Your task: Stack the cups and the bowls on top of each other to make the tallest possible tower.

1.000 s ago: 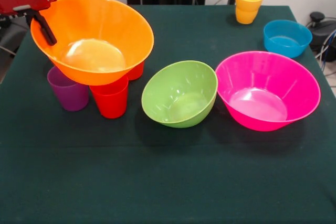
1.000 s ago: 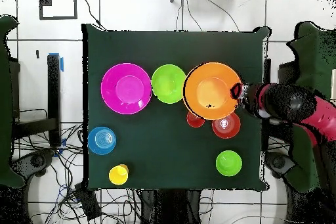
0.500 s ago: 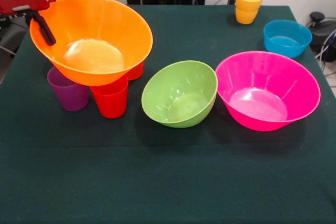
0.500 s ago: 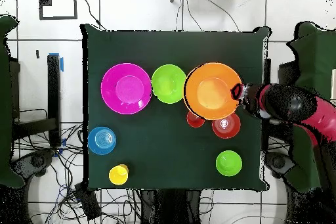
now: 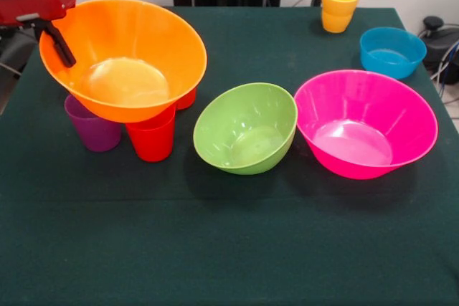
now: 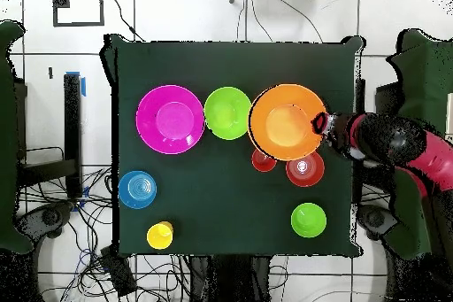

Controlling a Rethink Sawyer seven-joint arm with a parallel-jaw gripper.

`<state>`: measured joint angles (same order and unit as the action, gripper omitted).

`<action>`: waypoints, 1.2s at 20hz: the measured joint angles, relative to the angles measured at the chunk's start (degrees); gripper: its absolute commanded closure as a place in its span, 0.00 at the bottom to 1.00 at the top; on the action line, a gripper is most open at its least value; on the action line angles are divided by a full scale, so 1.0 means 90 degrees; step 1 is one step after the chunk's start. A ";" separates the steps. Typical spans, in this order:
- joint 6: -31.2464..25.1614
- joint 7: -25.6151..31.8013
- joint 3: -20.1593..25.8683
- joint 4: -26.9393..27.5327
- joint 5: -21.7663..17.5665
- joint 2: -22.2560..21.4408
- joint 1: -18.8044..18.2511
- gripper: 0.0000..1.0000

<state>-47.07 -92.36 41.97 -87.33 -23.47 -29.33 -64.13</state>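
While the claw (image 5: 59,42) pinches the rim of the large orange bowl (image 5: 123,59), closed on the wall with one dark finger visible inside, the bowl hangs tilted, its mouth tipped toward the camera in the front view, and seems to be lifted clear of the cups beneath it, though contact with them cannot be ruled out. Taking that bowl as the landmark: a purple cup (image 5: 93,127) and a red cup (image 5: 152,134) stand just under its low edge, and another red piece (image 5: 186,97) peeks out behind. The medium green bowl (image 5: 246,128) lies just beside it, standing upright, and the large pink bowl (image 5: 366,123) sits beyond the green one, upright on the table (image 5: 229,249). No tower exists yet.

If the pink bowl is the intended base, the held bowl must travel sideways past the green bowl, which lies directly between them and is the main obstacle; the cups underneath could be knocked if the bowl dips.

Well apart from the orange bowl are a blue bowl (image 5: 391,51) and a yellow cup (image 5: 340,6). The overhead view also shows a small green bowl (image 6: 308,220) near the cups.
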 measured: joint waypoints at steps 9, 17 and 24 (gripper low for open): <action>0.0000 0.0000 -0.0004 0.0122 -0.0024 0.0403 -0.0155 1.00; 0.0000 0.0000 -0.0003 0.0123 -0.0042 0.0549 -0.0271 1.00; 0.0000 0.0000 -0.0001 0.0123 -0.0041 0.0551 -0.0275 1.00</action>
<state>-47.07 -92.36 41.96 -86.22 -23.84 -24.37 -66.61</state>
